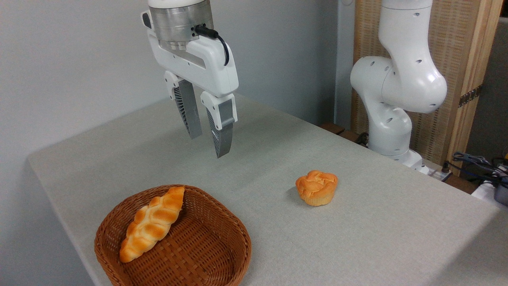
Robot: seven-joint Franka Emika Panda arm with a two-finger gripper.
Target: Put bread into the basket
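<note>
From the fixed camera I read the task as essentially done. The braided loaf (152,223) lies inside the wicker basket (222,254) at the lower left of the frame. It rests along the left side of the basket on a slant, its upper tip leaning on the far rim and its lower tip down near the left wall. Nothing else is in the basket; the rest of its woven floor is bare.

The hand (207,145) hangs in the upper middle of the frame, well above the worktop (377,238) and clear of the basket, pointing downward. Its two ribbed fingers (188,113) stand fully apart with an empty gap between them, and they grip nothing. So I judge the step in hand to be the pull-away after the release, not a reach for anything.

A round muffin-shaped bun (316,187) sits alone on the worktop right of centre, well apart from the basket. The task names the bread, which I take to be the loaf, so I would leave the bun where it is.

For the next move I would only lift the hand straight up and clear, keeping it away from the rim so the leaning loaf is not nudged. At the upper right the arm's white base (397,99) stands beyond the worktop's far edge.
</note>
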